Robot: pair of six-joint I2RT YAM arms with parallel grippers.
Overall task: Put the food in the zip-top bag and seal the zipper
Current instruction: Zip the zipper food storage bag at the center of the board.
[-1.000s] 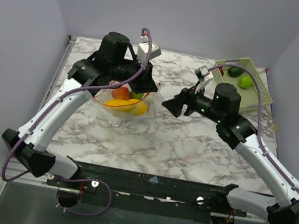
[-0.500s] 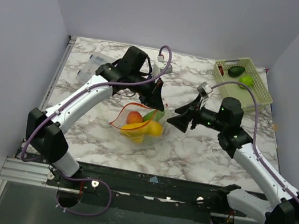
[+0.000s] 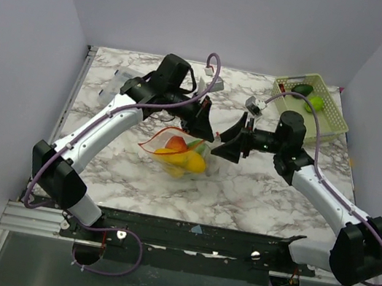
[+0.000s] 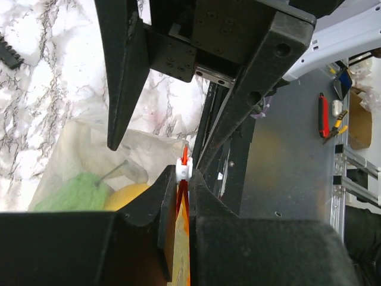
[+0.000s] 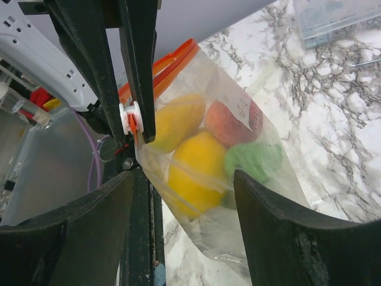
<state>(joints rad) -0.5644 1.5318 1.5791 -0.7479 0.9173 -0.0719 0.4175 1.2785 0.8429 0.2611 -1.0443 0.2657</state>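
Already loaded, the clear bag (image 5: pixel 217 235) sits near the middle of the marble table (image 3: pixel 242 189), between the two arms. Through its plastic show the toy food (image 5: pixel 196 161): two yellow pieces, an orange-red one and a green one. The left gripper (image 3: pixel 204 124) has its fingers (image 5: pixel 138 65) pinched narrow on the orange-red zipper (image 5: pixel 172 62) at the bag's mouth, right at a small white slider (image 5: pixel 128 116). This corner of the bag is raised from the table. Whether the strip is closed along its full length cannot be told. The right gripper (image 3: pixel 227 147) faces the left one just beside the bag, with its jaws spread wide and nothing gripped between them. From its wrist camera the bag fills the gap between its two fingers without touching either. Well apart at the far right corner stands a pale green basket (image 3: pixel 336 118), holding a dark green piece (image 3: pixel 301 91) and a lime-green piece (image 3: pixel 315 103).
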